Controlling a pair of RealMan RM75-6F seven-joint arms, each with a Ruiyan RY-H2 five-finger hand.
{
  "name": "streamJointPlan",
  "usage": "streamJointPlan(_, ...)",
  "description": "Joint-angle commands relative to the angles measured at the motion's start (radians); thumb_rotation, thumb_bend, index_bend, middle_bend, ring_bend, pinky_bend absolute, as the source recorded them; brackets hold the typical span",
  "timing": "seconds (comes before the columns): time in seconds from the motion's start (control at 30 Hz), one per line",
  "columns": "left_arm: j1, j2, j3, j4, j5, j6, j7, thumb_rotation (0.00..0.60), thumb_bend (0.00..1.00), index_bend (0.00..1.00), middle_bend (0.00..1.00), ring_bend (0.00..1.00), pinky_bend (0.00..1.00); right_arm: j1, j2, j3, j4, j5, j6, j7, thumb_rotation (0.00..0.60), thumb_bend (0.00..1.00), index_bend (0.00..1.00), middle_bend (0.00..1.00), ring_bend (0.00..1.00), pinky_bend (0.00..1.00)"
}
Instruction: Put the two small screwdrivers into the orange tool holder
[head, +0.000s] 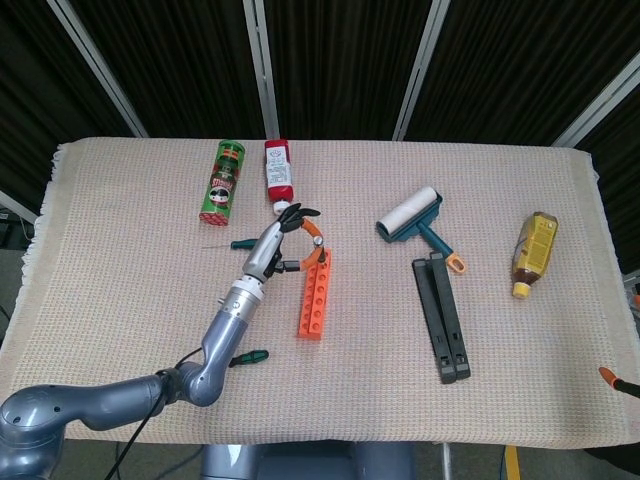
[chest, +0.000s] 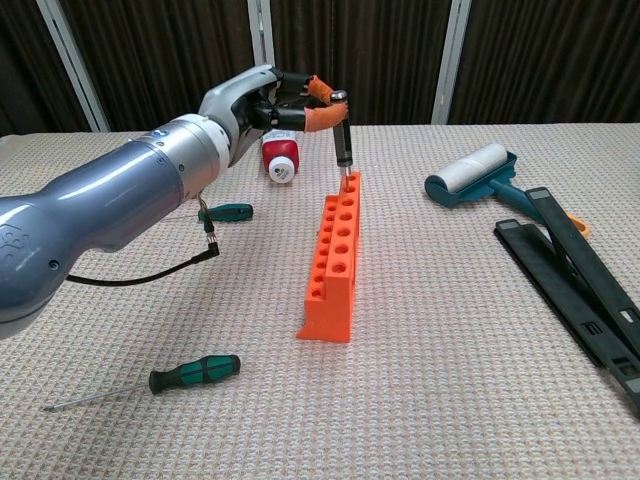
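The orange tool holder (head: 314, 296) (chest: 335, 255) lies mid-table, skewed, with a row of holes along its top. My left hand (head: 285, 232) (chest: 265, 98) pinches a black-handled screwdriver (chest: 335, 110) (head: 312, 245) whose shaft stands in the holder's far end hole. One small green-handled screwdriver (chest: 195, 373) (head: 248, 356) lies near the front of the table. The other small green screwdriver (chest: 228, 211) (head: 240, 242) lies left of the holder, beside my forearm. My right hand shows only at the right edge of the head view.
A green can (head: 223, 181) and a white-capped red bottle lie behind the holder. A lint roller (head: 412, 218), a black folded tool (head: 442, 317) and a brown bottle (head: 533, 252) occupy the right half. A cable (chest: 150, 272) hangs from my left arm.
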Motion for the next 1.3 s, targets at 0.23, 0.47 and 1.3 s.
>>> streamJointPlan(0.23,-0.007,-0.023,0.004,0.03,0.001,-0.017,0.02,0.535,0.5,0.64,0.17,0.0,0.0,-0.004,0.001,0.0,-0.003,0.005,0.003,-0.003,0.6,0.0,0.05,0.08,0.0,0.03)
streamJointPlan(0.47,-0.009,-0.036,0.011,0.04,0.018,-0.009,0.043,0.534,0.5,0.64,0.17,0.0,0.0,-0.006,-0.001,0.0,0.003,0.006,0.001,0.004,0.6,0.0,0.05,0.08,0.0,0.03)
streamJointPlan(1.3,-0.008,-0.054,0.037,0.054,0.059,-0.007,0.115,0.533,0.5,0.64,0.17,0.0,0.0,-0.009,-0.009,0.0,0.026,0.005,-0.002,0.028,0.6,0.0,0.05,0.08,0.0,0.03)
